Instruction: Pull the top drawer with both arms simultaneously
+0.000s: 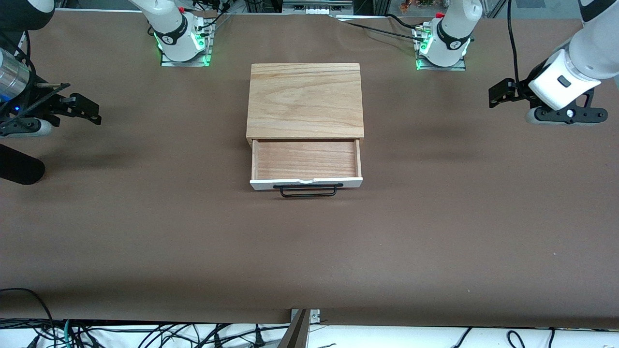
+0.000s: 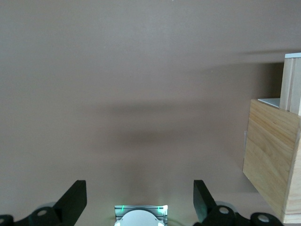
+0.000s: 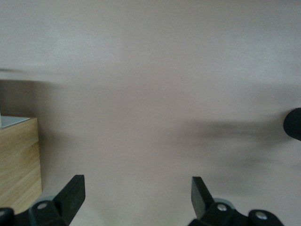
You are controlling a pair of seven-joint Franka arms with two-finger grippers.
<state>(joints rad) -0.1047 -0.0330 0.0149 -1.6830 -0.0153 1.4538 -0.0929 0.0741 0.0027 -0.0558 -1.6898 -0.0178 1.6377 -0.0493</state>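
Brown paper covers the wide worktop (image 1: 145, 232) that we see. A light wooden cabinet (image 1: 304, 99) stands near the middle of the edge where the arm bases stand. Its shallow top drawer with the white front panel (image 1: 306, 166) is pulled out toward the front camera, and the long black wire handle (image 1: 308, 189) hangs on the panel. We see the left claw (image 1: 503, 92) open over the left arm's end of the worktop, holding nothing. The right claw (image 1: 82, 107) is open and empty over the right arm's end.

The cabinet (image 1: 304, 99) is pale, smooth-grained wood; its drawer (image 1: 306, 166) has a wood floor, glossy white front and black wire handle (image 1: 308, 190). The worktop (image 1: 435, 217) is matt brown.
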